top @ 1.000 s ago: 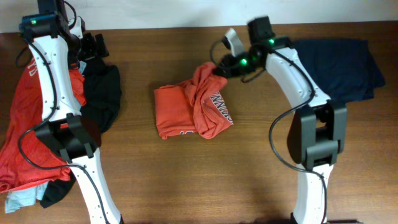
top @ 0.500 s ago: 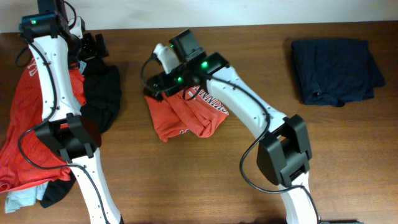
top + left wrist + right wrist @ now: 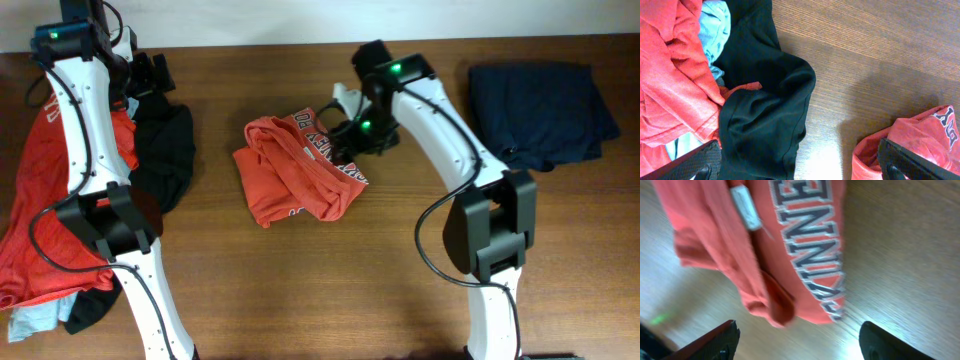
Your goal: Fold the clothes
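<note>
The wooden table [image 3: 300,290] is carrying three groups of clothes, and judging by how they are lying, the job is sitting at an early stage.

The biggest share is waiting unsorted at the left edge. A large orange-red T-shirt [image 3: 30,220] is sprawling there with a black garment [image 3: 165,150] draped along its right side and a pale blue piece [image 3: 30,322] poking out at the near end. None of this heap is looking folded.

At the far right a navy garment [image 3: 540,110] is lying as a flat, roughly square stack with tidy edges. It is reading as the one finished piece.

In the middle, a second orange T-shirt [image 3: 290,180] is lying bunched and twisted, with thick rolls of cloth crossing each other. It is looking like the piece in hand, and it is needing to be spread flat before any clean fold is possible.

The right gripper [image 3: 800,340] is hovering just above this shirt's upper right corner, its two fingers spread wide and pinching nothing. The left gripper [image 3: 800,165] is hanging over the heap's far end, jaws likewise wide apart and empty.

The middle shirt's chest lettering [image 3: 810,245] is showing face up, and its white neck label [image 3: 745,207] is lying exposed.
</note>
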